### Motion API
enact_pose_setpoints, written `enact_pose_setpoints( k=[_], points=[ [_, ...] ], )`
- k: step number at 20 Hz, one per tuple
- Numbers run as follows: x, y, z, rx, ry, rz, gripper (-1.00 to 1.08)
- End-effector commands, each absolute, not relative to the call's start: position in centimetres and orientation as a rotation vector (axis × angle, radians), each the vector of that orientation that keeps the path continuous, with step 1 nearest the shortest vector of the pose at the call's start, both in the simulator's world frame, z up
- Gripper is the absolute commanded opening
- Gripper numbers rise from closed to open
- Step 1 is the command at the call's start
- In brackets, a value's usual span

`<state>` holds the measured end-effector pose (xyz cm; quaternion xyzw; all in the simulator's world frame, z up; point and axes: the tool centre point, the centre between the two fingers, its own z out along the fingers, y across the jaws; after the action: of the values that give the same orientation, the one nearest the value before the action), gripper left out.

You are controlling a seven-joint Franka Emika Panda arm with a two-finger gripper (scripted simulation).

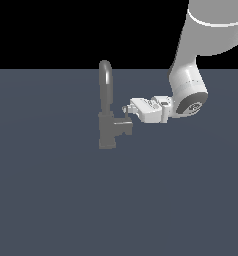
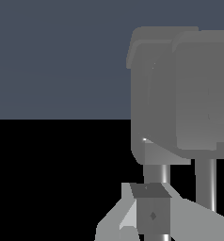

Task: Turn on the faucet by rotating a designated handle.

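The dull grey faucet [image 1: 107, 131] stands on the floor, its arched spout [image 1: 105, 75] rising from a blocky base. From the base's right side in the exterior view juts the handle [image 1: 125, 124], a short stub with a thin lever rod standing up from its end. My gripper [image 1: 125, 109] reaches in level from that side, its tips at the rod's top. In the wrist view the faucet [image 2: 180, 94] base fills the upper right of the frame close ahead. The handle [image 2: 163, 174] rod comes down between my gripper's fingers, which stand apart around its tip.
A flat dark blue-grey floor [image 1: 51, 200] spreads all around the faucet. The white arm [image 1: 191, 85] comes down from the upper part of the exterior view's right. Nothing else stands nearby.
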<state>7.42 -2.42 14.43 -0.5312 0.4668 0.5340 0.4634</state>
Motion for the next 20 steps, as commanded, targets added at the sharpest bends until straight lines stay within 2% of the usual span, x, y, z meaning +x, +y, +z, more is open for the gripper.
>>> enact_pose_setpoints(
  k=[1, 20],
  points=[
    [6.9, -2.5, 14.6, -1.306, 1.147, 1.312, -1.0],
    [3.4, -3.0, 15.1, -1.309, 1.146, 1.301, -1.0]
  ],
)
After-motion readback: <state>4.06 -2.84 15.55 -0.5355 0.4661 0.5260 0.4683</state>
